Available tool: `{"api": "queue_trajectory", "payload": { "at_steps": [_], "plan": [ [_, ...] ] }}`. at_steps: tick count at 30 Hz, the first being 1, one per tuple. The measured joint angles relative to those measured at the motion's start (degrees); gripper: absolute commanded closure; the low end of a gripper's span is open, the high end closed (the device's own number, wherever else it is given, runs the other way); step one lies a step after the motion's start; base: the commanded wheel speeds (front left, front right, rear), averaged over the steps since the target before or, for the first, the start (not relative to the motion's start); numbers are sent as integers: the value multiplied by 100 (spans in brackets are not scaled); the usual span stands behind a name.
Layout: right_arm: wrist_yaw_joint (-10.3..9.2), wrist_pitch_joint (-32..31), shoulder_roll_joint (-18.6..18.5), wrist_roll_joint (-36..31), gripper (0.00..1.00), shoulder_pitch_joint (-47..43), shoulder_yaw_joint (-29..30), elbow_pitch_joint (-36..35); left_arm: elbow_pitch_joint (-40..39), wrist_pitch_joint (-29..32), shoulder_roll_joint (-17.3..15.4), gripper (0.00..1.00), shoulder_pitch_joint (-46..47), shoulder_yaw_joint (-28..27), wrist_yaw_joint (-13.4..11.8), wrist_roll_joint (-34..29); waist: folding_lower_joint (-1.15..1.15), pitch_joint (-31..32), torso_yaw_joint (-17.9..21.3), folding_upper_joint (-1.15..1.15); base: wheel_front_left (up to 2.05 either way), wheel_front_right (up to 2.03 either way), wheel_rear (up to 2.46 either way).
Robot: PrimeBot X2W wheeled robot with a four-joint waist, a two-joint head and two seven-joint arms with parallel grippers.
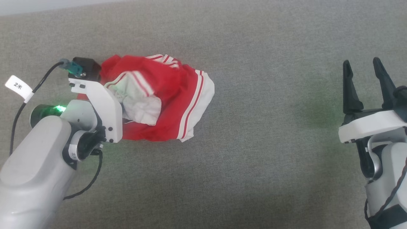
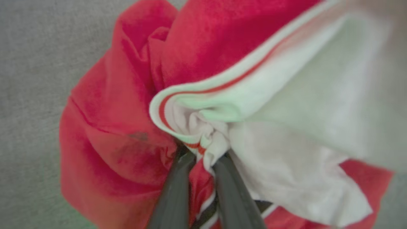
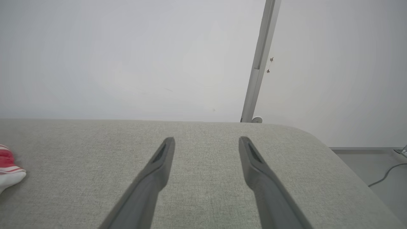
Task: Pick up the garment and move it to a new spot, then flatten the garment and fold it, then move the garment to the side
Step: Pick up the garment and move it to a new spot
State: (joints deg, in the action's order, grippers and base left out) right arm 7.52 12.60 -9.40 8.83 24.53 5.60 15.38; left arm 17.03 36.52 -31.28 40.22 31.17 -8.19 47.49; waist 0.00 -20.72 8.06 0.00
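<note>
Here, garment (image 1: 171, 105), grey surface (image 1: 254, 159), white wall (image 3: 127, 63), perhaps cable (image 3: 384, 174)

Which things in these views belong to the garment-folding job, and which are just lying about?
Part of the job:
garment, crumpled, red and white
left hand, shut on the garment
right hand, open, apart from it
grey padded surface under the garment

Just about:
tagged cable by the left arm
metal rail on the wall

Garment (image 1: 168, 105) lies bunched on the pad (image 1: 254, 159), left of its middle. Left gripper (image 2: 203, 156) is into it from the left, and right gripper (image 1: 361, 61) is well apart, out toward the right edge.
</note>
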Motion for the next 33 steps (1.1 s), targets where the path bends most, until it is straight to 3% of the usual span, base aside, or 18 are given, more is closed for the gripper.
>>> {"api": "queue_trajectory", "payload": {
  "at_steps": [3, 4, 5, 7, 9, 21, 33],
  "plan": [
    [1, 1, -4, 0, 0, 28, -20, 25, 231, -31, 74, 99, 27, -3, 87, 98, 0, 22, 2, 0, 0, 0, 0],
    [1, 1, -7, -1, 0, 36, -35, 38, 331, -32, 102, 91, 55, -5, 121, 132, 0, 37, 0, 0, 0, 0, 0],
    [1, 2, -11, -1, 0, 38, -40, 54, 416, -35, 127, 91, 87, 3, 166, 143, 0, 55, -5, 0, 0, 0, 0],
    [0, 1, -24, -4, 0, 38, -48, 93, 530, -57, 188, 58, 116, 32, 238, 144, 0, 105, -22, 0, 0, 0, 0],
    [0, 1, -38, -9, 0, 38, -56, 116, 606, -98, 226, 0, 118, 42, 324, 165, 0, 169, -47, 0, 0, 0, 0],
    [1, -19, -118, -79, 0, -62, -78, 197, 397, -770, 108, 0, -68, -44, 493, 137, 0, 693, -263, 0, 0, 0, 0],
    [1, 66, -135, -16, 0, -353, -154, 296, -293, -2162, -322, 0, -1151, -539, 476, 108, 0, 1337, -501, 0, 0, 0, 0]
  ]
}}
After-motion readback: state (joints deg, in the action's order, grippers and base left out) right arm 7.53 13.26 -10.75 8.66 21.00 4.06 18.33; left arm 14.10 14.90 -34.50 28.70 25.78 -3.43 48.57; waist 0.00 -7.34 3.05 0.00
